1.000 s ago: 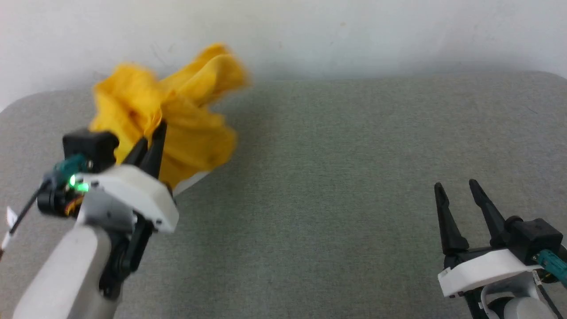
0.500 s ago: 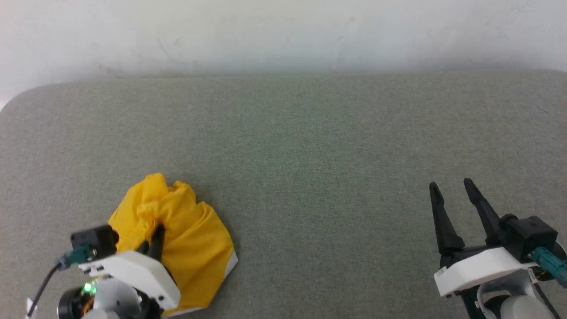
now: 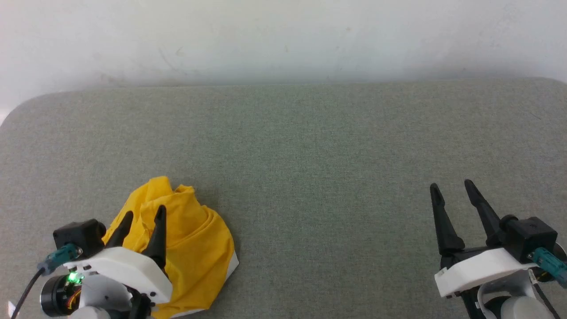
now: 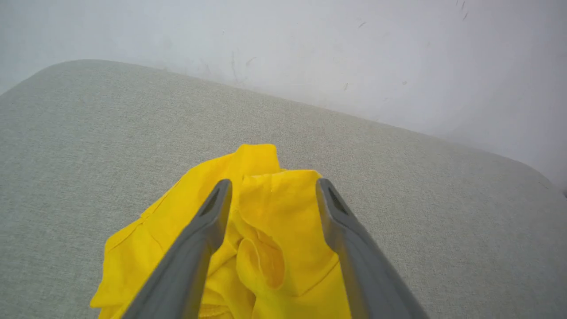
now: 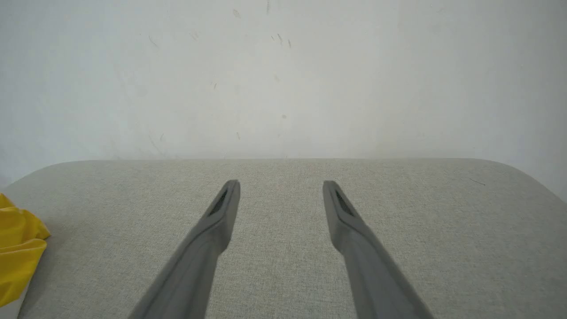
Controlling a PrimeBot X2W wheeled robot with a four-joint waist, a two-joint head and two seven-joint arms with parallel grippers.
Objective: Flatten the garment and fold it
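Left pincer point(image 3: 144, 210) spread over garment point(image 3: 195, 248), head view catches white edge point(image 3: 233, 265)

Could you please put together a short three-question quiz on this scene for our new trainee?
1. True or false: the left tool is shut on the garment.
2. Where on the grey surface does the garment lie, from the robot's side? A) near left B) centre C) far right
3. In one word: is the garment flat or crumpled?
Key: 1 false, it is open above the cloth; 2 A; 3 crumpled.
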